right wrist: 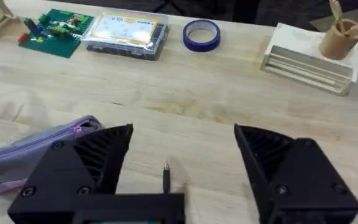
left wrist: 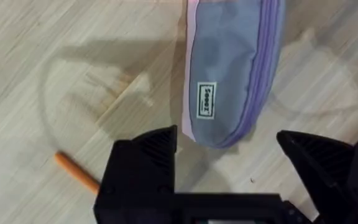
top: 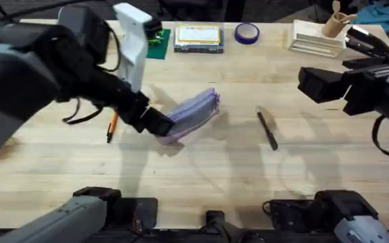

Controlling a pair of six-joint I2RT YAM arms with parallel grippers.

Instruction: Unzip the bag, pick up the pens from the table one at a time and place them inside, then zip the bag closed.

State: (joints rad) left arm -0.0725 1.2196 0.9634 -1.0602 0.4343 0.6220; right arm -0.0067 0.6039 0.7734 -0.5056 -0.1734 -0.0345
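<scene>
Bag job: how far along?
Done: nothing visible. The bag looks zipped shut. In hand: the open left gripper is at the bag's near end, not clearly gripping it. Left: unzip, load both pens, zip up. The orange pen and black pen lie on the table. The right gripper is open, holding nothing, well away from the black pen.

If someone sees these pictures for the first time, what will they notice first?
Probably the purple bag lying mid-table, with the left hand open at its near end. Next, the black pen to its right and the orange pen to its left, both on the table.
</scene>
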